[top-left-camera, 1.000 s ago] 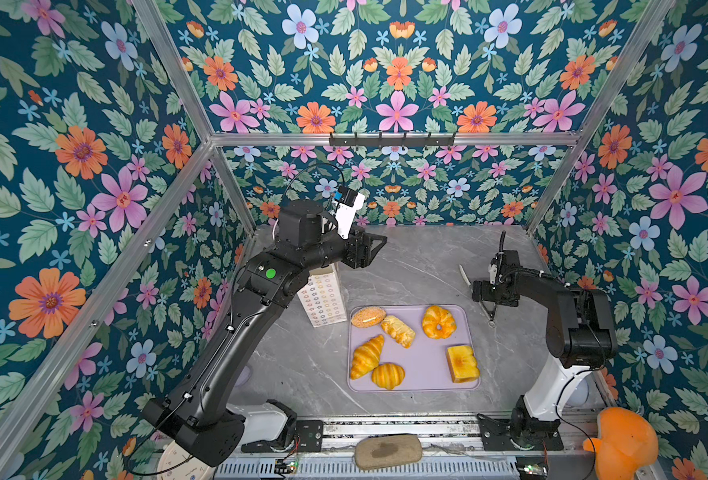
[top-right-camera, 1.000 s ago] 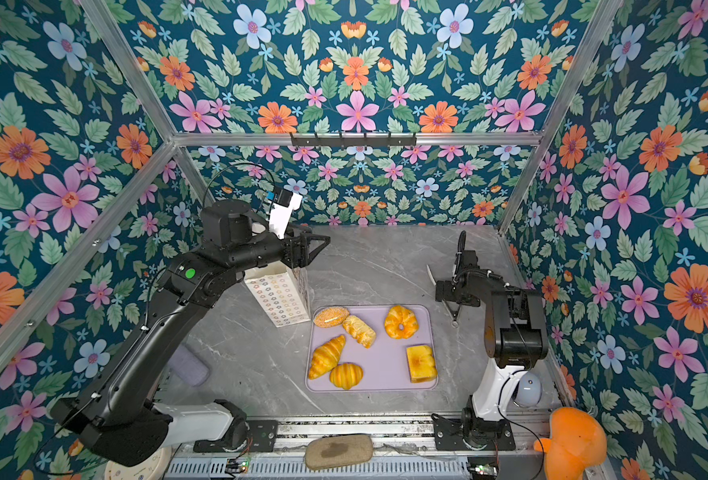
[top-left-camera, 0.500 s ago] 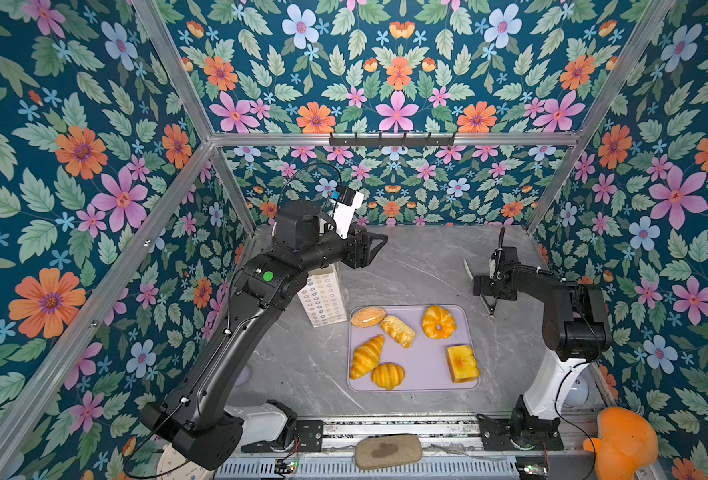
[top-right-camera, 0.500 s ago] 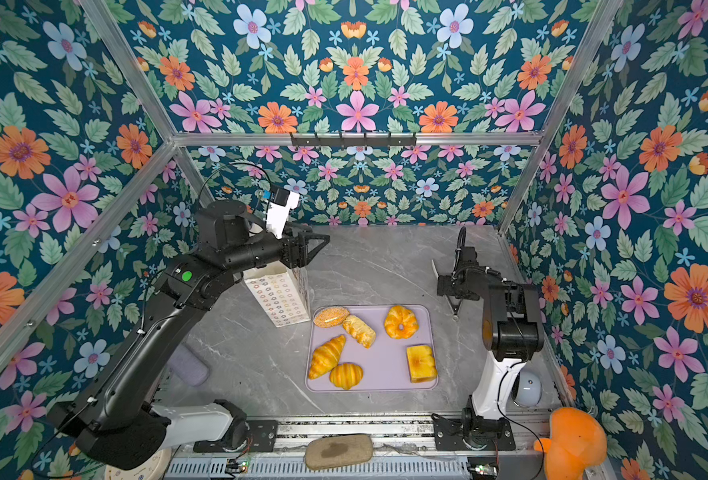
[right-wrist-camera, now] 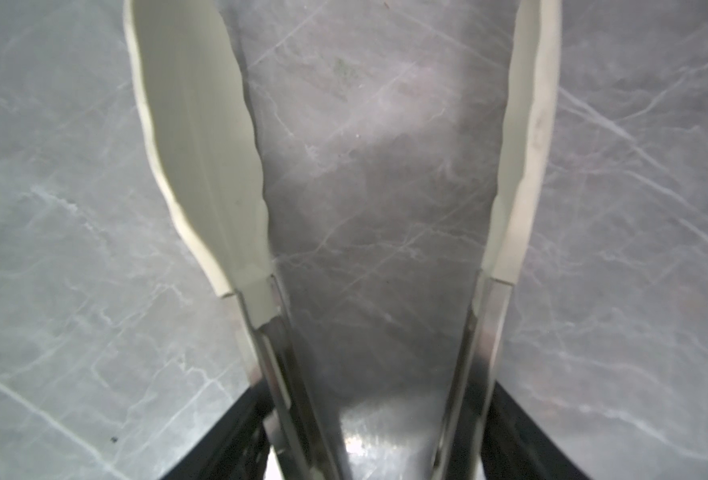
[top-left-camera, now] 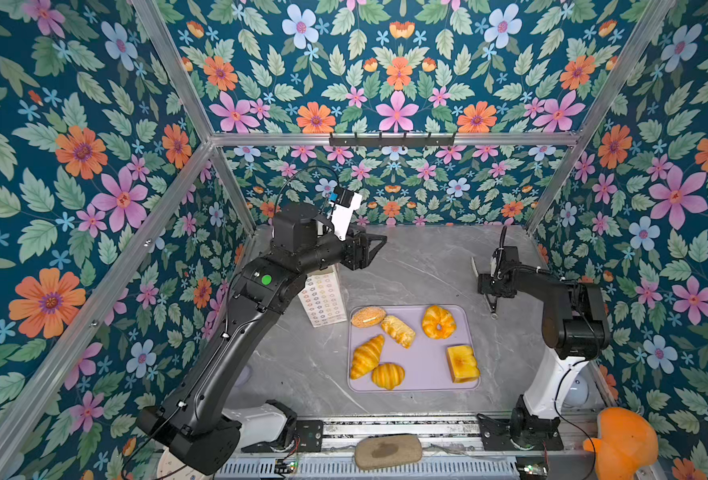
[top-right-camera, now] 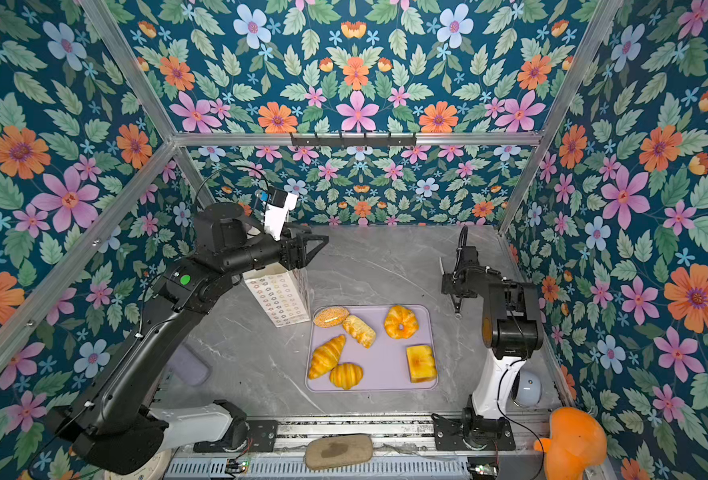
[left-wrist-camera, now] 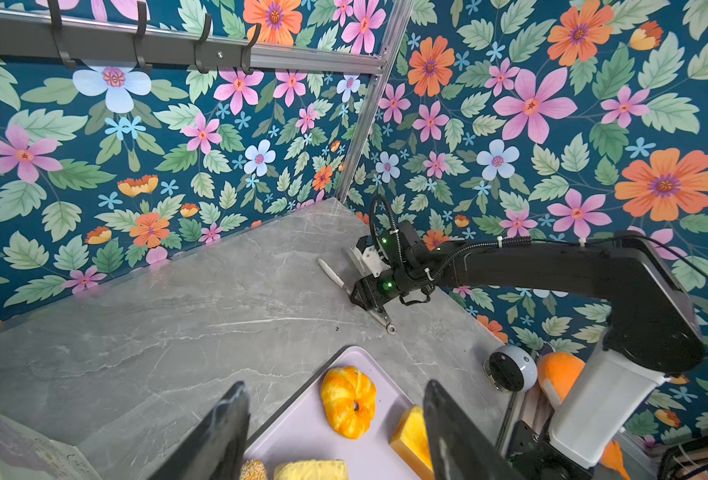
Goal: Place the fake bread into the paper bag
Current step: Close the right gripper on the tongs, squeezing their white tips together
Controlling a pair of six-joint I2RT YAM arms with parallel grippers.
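**Fake bread [top-left-camera: 367, 356] all on the tray [top-left-camera: 418, 365], none of it in my grasp**

My left fingers [left-wrist-camera: 227, 428] stand spread wide and grip nothing. They hang above the table [top-left-camera: 427, 257], just past the mouth of the paper bag [top-left-camera: 323, 299] on the side of the back edge. The paper bag stands upright just beside the tray's back left corner, partly hidden under my left arm [top-left-camera: 227, 353]. Its print is rows of small pastel flowers; any lettering is too small for me to read.

All six pieces lie on the lilac tray, which rests near the table's front edge. In my left wrist view the ring bun [left-wrist-camera: 348, 401] and the toast block [left-wrist-camera: 412, 436] show through the gap between my left fingers, down on the tray and well apart from them. The speckled oval bun [top-left-camera: 368, 317] lies nearest the bag, with the flaky twist [top-left-camera: 398, 330] just beside it.

My right fingers [right-wrist-camera: 219, 449] clasp the tongs [right-wrist-camera: 202, 166] by both steel arms. The white tips stand apart, with only bare table between them. This is near the table's right edge, beyond the tray's back right corner and apart from every piece.
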